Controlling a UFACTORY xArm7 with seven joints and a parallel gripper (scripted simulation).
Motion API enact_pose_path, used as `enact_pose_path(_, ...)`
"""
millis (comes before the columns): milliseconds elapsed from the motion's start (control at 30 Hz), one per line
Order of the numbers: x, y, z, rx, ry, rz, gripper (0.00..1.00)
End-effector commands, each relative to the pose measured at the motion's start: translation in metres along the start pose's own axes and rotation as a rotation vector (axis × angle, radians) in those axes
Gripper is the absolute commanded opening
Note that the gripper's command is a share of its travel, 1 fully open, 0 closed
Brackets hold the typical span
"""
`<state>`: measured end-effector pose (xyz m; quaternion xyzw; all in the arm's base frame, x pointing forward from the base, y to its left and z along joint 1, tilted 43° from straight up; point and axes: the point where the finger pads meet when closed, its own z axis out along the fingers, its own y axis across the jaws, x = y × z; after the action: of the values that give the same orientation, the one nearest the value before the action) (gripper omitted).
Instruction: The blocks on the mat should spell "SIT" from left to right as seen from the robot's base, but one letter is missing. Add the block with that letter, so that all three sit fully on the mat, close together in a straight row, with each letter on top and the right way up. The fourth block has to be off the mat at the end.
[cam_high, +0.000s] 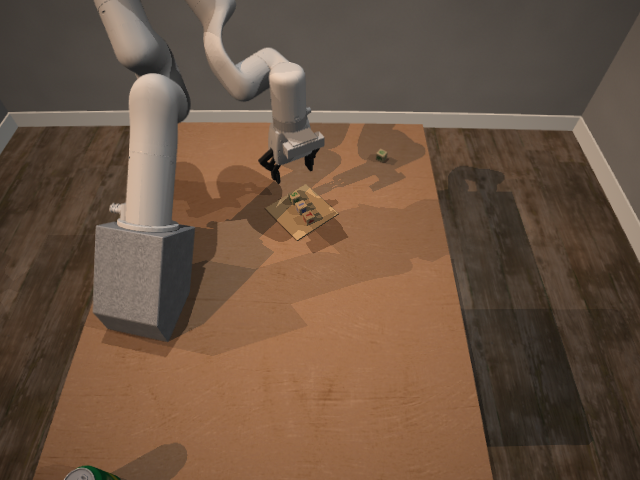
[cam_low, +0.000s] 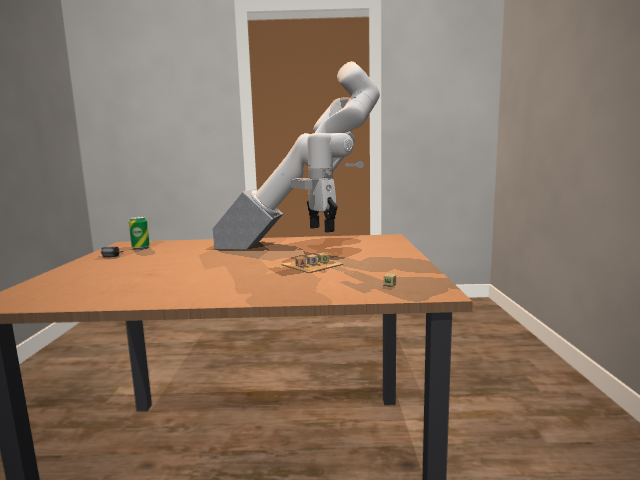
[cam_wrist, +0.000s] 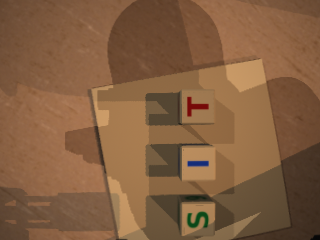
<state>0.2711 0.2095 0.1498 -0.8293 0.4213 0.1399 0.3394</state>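
Observation:
Three blocks stand in a straight row on the tan mat (cam_high: 300, 216): the green S block (cam_wrist: 197, 216), the blue I block (cam_wrist: 198, 163) and the red T block (cam_wrist: 197, 107), each with its letter on top. They also show in the top view as the S block (cam_high: 295, 196), the I block (cam_high: 302, 206) and the T block (cam_high: 309, 216). All three sit inside the mat's edges. My gripper (cam_high: 292, 166) is open and empty, well above the mat's S end; it also shows in the exterior view (cam_low: 321, 219). The fourth block (cam_high: 382, 154), green-lettered, lies off the mat on the table.
A green can (cam_low: 138, 232) and a small dark object (cam_low: 110, 251) stand near the table's far corner from the mat. The robot's grey base (cam_high: 140, 277) stands on the table beside the mat. The fourth block also shows in the exterior view (cam_low: 389, 280), near the table's edge.

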Motion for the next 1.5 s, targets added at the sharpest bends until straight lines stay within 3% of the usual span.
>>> enact_pose_path(0,0.000,-0.001,-0.008,0.003,0.001,0.000,1.00)
enact_pose_path(133,0.000,-0.001,-0.014,0.003,0.001,0.000,1.00)
enact_pose_path(633,0.000,-0.001,-0.080,0.003,0.001,0.000,1.00)
enact_pose_path(1467,0.000,-0.001,-0.083,0.003,0.001,0.000,1.00)
